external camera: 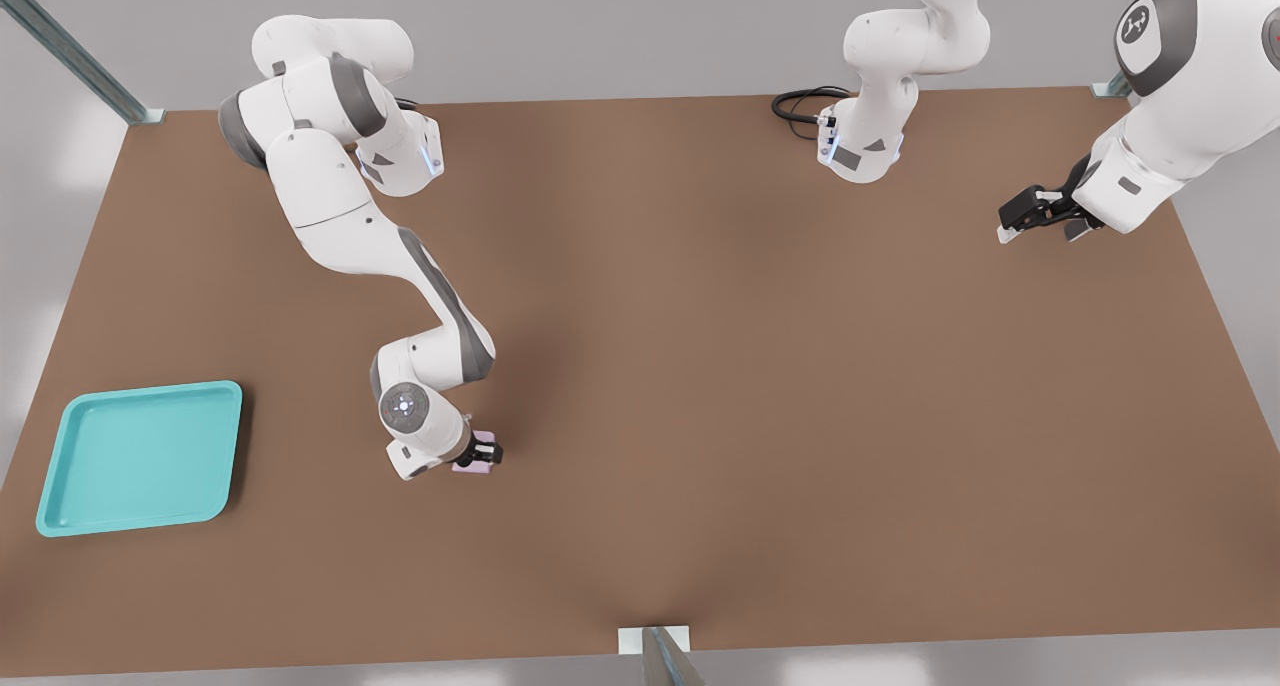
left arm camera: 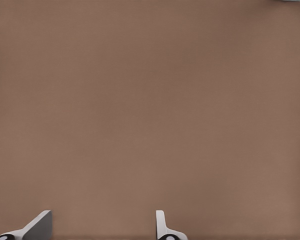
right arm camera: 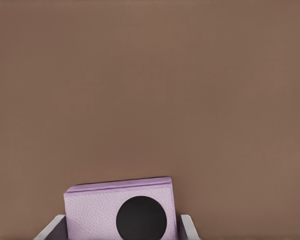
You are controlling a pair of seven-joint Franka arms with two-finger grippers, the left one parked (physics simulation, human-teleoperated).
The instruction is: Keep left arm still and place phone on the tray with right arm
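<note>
Brown tabletop point(external camera: 700, 366) fills most of what you see, and your right arm point(external camera: 400, 256) bends down over it toward the near side. At the end of that arm, your gripper point(external camera: 480, 455) sits low on the table, right at the phone point(external camera: 474, 466).

Look at the right wrist view and you see it up close. The phone point(right arm camera: 121, 212) is a pale lilac-pink slab with one round black lens showing (the rest of it is cut off at the edge). A pale fingertip point(right arm camera: 51, 229) sits against one side of it and another sits against the other side. So your gripper point(right arm camera: 121, 231) is pinching the phone, one finger on each side.

You cannot tell from these views if the phone is resting on the table or is raised a tiny bit.

Now look for the turquoise tray point(external camera: 70, 514). It lies flat on the table at the front view's left, near the corner of the table. It has rounded corners and a raised rim. The phone is well apart from it, off to the front view's right of it, so the phone is not on the tray yet.

A black cable point(external camera: 800, 104) curls on the table at the far edge.
</note>
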